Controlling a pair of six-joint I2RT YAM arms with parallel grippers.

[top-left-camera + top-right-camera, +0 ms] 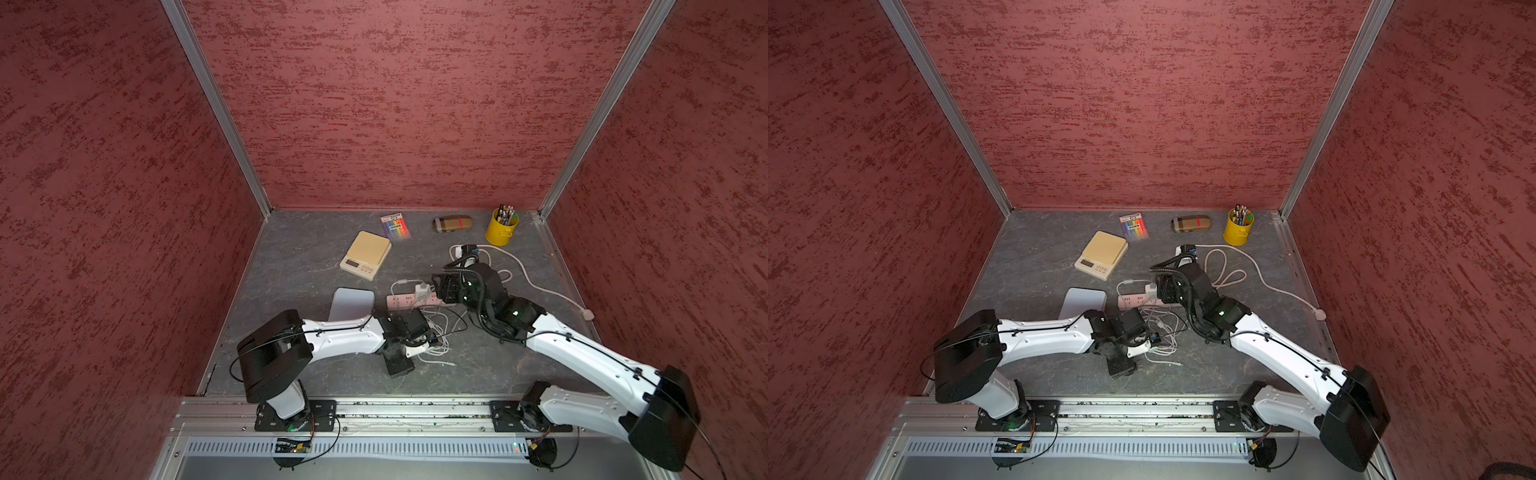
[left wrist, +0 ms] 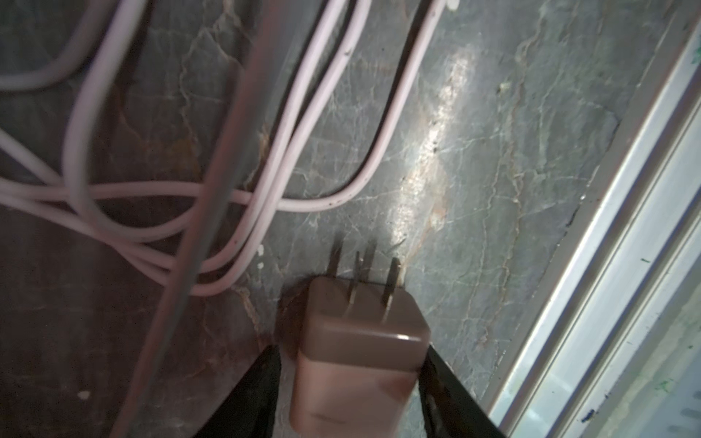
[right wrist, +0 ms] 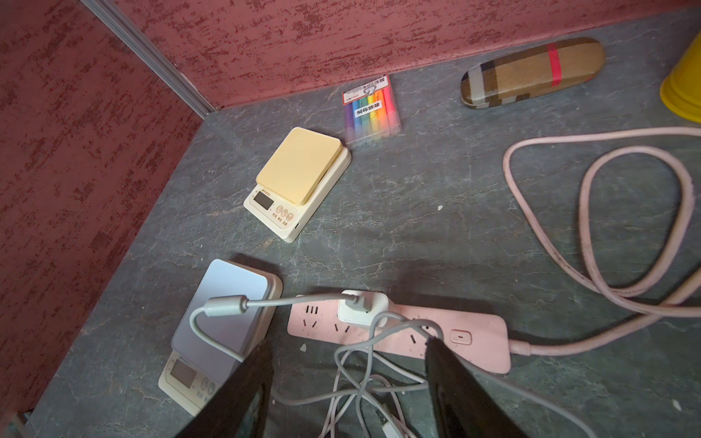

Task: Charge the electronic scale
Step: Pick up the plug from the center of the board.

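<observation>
Closes left gripper around white two-pronged charger plug (image 2: pixel 364 326) on grey surface (image 2: pixel 493 189); hovers right gripper (image 3: pixel 349 343) wide open over pink power strip (image 3: pixel 474 341).

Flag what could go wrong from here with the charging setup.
1. The adapter between the left hand's fingers sits right beside the tangled white cables; lifting it may drag or snag the coil.
2. The right hand hovers open over the pink power strip with cable loops under it; closing could catch a cable.
3. Both a yellow-topped scale and a blue-topped scale are out: the cable could go to the wrong one.
</observation>
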